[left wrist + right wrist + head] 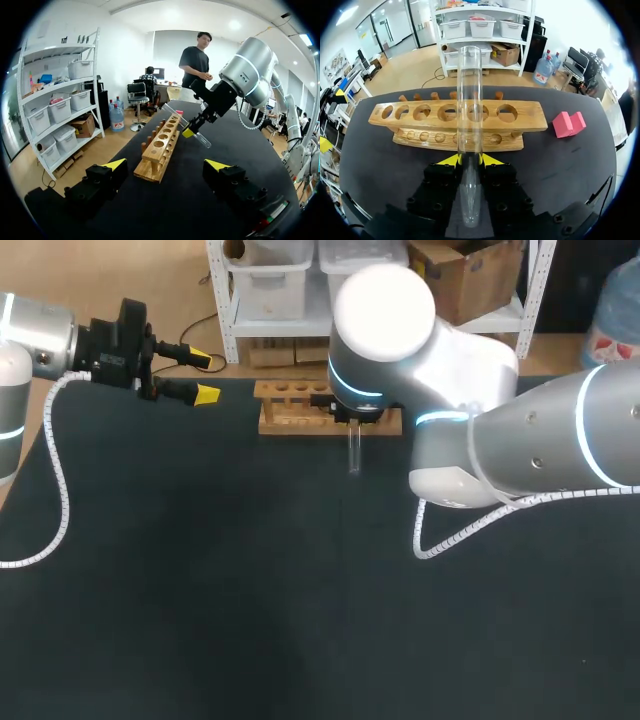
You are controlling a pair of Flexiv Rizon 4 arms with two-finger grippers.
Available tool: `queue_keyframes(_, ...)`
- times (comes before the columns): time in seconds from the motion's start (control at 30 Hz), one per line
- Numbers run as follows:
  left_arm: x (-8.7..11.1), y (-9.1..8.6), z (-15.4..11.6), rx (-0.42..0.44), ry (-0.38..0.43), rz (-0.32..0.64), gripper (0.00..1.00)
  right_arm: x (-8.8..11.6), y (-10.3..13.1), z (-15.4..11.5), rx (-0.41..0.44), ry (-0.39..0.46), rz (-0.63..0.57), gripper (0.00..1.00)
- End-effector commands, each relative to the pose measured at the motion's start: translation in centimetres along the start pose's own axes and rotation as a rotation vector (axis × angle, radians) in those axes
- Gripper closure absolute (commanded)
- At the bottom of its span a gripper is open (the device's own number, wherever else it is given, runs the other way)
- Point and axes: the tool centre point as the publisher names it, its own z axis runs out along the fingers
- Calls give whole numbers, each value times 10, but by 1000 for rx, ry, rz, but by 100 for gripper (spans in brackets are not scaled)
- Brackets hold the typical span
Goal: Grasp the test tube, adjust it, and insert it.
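The right pincer (469,160) is clenched on the one test tube (469,100), a clear glass cylinder that extends ahead of the yellow tips and is not yet inserted. Beyond it, on the matte black worktop (570,165), stands one wooden rack (420,135) with round holes. One pink block (568,124) lies beside the rack. The left pincer (203,377) is released and empty, well apart.

Robotics lab: left arm (30,340), right arm (540,440), black table (200,590), wooden test-tube rack (290,418).
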Motion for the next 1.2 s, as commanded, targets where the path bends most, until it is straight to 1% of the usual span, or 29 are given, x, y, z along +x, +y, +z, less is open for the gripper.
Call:
queue_keyframes(0.03, 1, -1, 0, -1, -2, 2, 0, 4, -2, -16, 16, -19, 10, 100)
queue_keyframes(0.27, 1, -1, 0, -1, -2, 2, 0, 3, -1, -42, 47, -46, 28, 100)
queue_keyframes(0.4, 1, -1, 0, -1, -2, 2, 0, 2, 1, -58, 54, -59, 4, 100)
queue_keyframes(0.77, 1, -1, 0, -1, -2, 2, 0, 10, 3, -91, 85, -75, 9, 100)
queue_keyframes(1.03, 1, -1, 0, -1, -2, 2, 0, 14, 6, -112, 92, -94, 19, 100)
queue_keyframes(1.2, 1, -1, 0, -1, -2, 2, 0, 16, 2, -119, 108, -100, 27, 100)
